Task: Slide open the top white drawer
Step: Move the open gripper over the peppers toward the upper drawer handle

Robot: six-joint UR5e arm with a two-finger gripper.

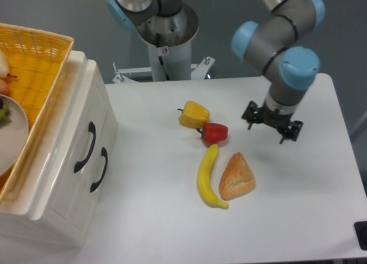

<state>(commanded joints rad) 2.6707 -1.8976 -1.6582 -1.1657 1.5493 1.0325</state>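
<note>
Two drawers shut, gripper far off

The top white drawer [77, 139] sits closed in the white cabinet [69, 178] at the table's [172, 229] left edge, above the lower drawer [86, 181]. The gripper [273, 124] hangs well apart, right of the red pepper [214, 132]. Its jaws are parted.

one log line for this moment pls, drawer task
phase: approach | gripper: over table right of red pepper, holding nothing seen | top white drawer: shut, handle untouched | lower drawer: shut
</note>
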